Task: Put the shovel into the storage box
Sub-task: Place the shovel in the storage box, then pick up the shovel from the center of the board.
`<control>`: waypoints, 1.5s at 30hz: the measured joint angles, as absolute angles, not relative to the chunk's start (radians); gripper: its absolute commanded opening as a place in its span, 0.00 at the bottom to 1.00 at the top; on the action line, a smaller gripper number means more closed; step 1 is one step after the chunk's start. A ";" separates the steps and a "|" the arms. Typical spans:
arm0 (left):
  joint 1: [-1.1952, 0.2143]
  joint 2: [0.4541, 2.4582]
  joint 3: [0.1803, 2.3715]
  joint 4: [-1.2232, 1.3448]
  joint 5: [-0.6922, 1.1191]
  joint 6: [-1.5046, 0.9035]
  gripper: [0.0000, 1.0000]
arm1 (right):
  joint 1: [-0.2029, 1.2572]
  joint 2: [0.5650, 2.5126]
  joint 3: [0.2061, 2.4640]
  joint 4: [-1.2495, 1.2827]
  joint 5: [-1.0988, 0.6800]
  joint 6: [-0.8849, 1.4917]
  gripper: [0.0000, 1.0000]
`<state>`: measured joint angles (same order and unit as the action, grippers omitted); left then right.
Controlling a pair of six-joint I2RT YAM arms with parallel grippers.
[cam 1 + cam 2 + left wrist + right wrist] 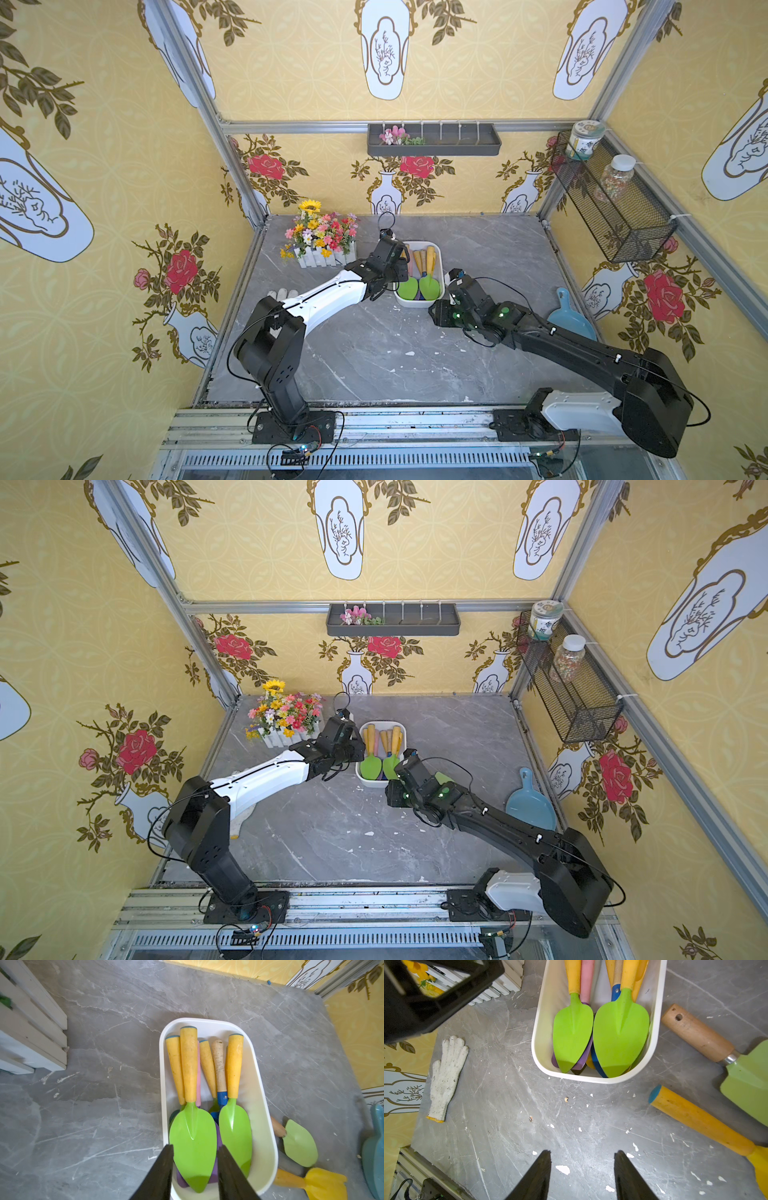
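Parted at the left jaws, nothing pinched, poised over the blade tip of a green shovel point(193, 1142). Down inside the white storage box point(254, 1076) with that shovel: flat on top of purple and pink tools, yellow handle toward the back wall, blade at the near end. Packed alongside, a second green shovel point(234, 1132) and further yellow and wooden handles. Parted at the right jaws as well, empty, over bare grey worktop point(571, 1118) flecked with white chips, just short of the box's near end. Outside the box on the right arm's side, close by yet apart from it: a pale green trowel point(745, 1076) with a wooden handle and a yellow tool point(702, 1122) with a blue-capped handle. Farther out, a white glove point(446, 1076) toward the left edge, a blue scoop point(571, 318) by the right wall, a flower planter point(320, 239) in the back left corner.
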<state>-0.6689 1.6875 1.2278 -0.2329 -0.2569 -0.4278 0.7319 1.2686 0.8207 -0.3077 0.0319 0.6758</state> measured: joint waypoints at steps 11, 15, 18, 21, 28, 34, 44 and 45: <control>-0.669 1.507 1.028 -0.199 -0.173 -0.484 0.42 | 0.715 1.295 0.872 -0.349 0.040 0.651 0.56; -0.669 1.451 0.966 -0.193 -0.145 -0.508 0.43 | 0.707 1.295 0.880 -0.364 0.043 0.646 0.58; -0.669 1.411 0.920 -0.184 -0.126 -0.527 0.43 | 0.691 1.295 0.887 -0.384 0.044 0.633 0.61; -0.669 1.372 0.873 -0.179 -0.102 -0.535 0.43 | 0.662 1.288 0.889 -0.397 0.041 0.623 0.63; -0.669 1.306 0.784 -0.158 -0.057 -0.579 0.45 | 0.569 1.263 0.889 -0.433 0.023 0.590 0.64; -0.669 1.284 0.732 -0.121 -0.019 -0.604 0.45 | 0.501 1.257 0.889 -0.450 -0.001 0.561 0.65; -0.681 1.288 0.685 -0.074 0.024 -0.639 0.45 | 0.383 1.272 0.889 -0.489 -0.030 0.546 0.63; -0.681 1.289 0.681 -0.069 0.030 -0.640 0.45 | 0.371 1.280 0.889 -0.496 -0.033 0.546 0.63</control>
<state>-0.6811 1.2888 0.6807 -0.0689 0.0303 -0.6395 0.3706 1.2800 0.8886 -0.4957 -0.0334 0.5461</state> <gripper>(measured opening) 0.450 0.633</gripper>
